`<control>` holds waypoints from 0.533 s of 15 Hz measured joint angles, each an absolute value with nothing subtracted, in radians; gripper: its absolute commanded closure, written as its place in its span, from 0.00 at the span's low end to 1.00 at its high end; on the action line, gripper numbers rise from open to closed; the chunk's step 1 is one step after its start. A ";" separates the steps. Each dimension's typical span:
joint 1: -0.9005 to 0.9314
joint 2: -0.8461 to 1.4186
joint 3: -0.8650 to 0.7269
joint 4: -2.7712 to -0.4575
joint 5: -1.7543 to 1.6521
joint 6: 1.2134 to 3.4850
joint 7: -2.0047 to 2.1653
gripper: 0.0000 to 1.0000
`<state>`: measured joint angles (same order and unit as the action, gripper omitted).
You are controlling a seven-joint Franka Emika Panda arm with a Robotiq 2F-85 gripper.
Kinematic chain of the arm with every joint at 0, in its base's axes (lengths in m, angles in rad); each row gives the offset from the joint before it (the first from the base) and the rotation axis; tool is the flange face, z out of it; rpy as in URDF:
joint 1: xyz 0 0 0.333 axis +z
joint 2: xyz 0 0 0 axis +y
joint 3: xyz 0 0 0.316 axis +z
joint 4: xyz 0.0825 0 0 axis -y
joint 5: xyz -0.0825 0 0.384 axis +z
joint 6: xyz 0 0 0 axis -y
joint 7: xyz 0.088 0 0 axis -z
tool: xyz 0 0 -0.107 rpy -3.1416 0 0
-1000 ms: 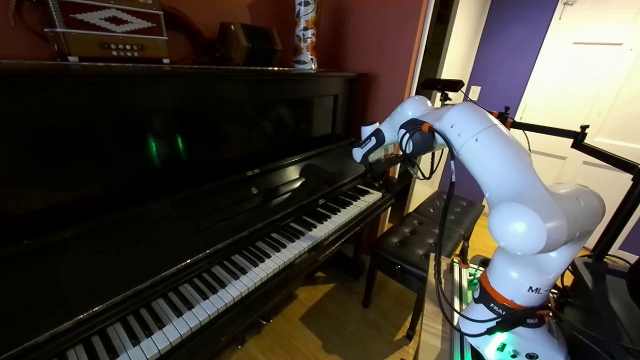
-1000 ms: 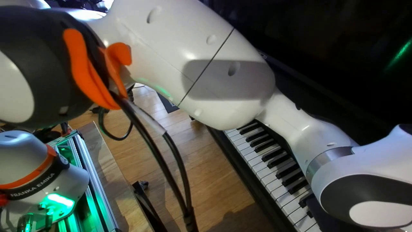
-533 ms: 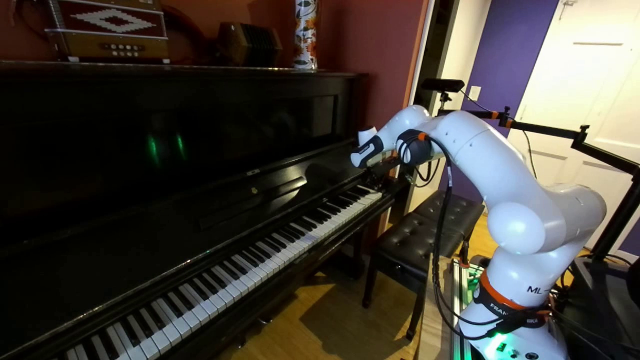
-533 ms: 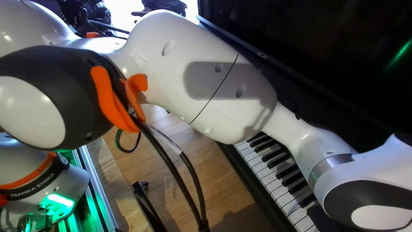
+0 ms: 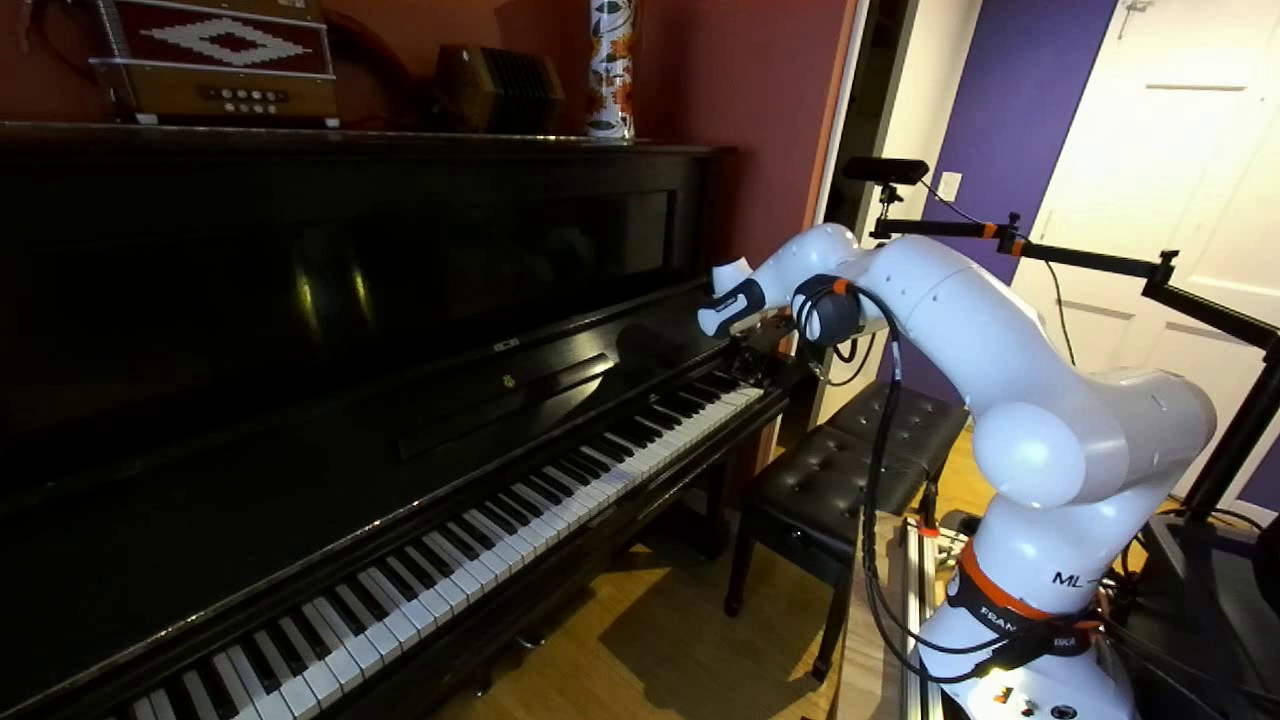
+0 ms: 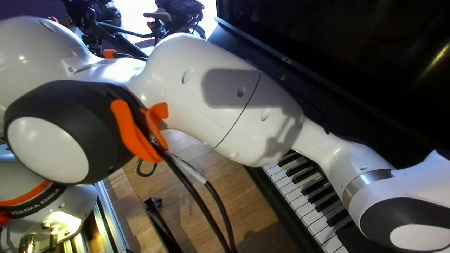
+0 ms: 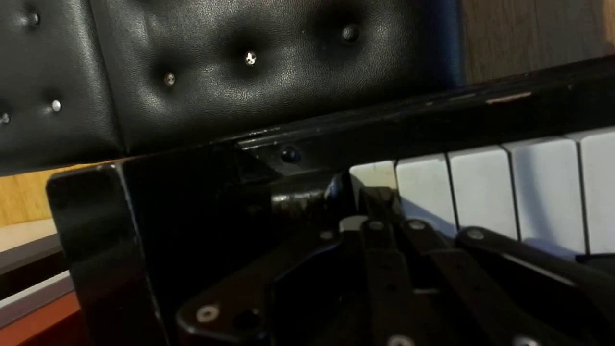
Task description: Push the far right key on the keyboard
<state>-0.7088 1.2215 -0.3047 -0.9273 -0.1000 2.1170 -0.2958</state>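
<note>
Background bench (image 7: 230, 91): black leather.
Far right key (image 7: 375, 175): leftmost white in wrist view; likely light, springy; press, don't grip, near front edge.
Gripper (image 7: 381, 197): tips together, nothing held, over that key; contact unclear.
Other white keys (image 7: 483, 187): rightward.

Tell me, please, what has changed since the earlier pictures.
The arm has sunk, bringing the pincer down at the far right key; whether that key is pressed, I cannot tell. The base light turned from green to yellow. No grasp or release shows. The keyboard and bench stayed put.
</note>
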 measured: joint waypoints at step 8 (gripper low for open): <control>-0.721 1.281 -0.302 -0.808 -0.113 2.027 -0.319 1.00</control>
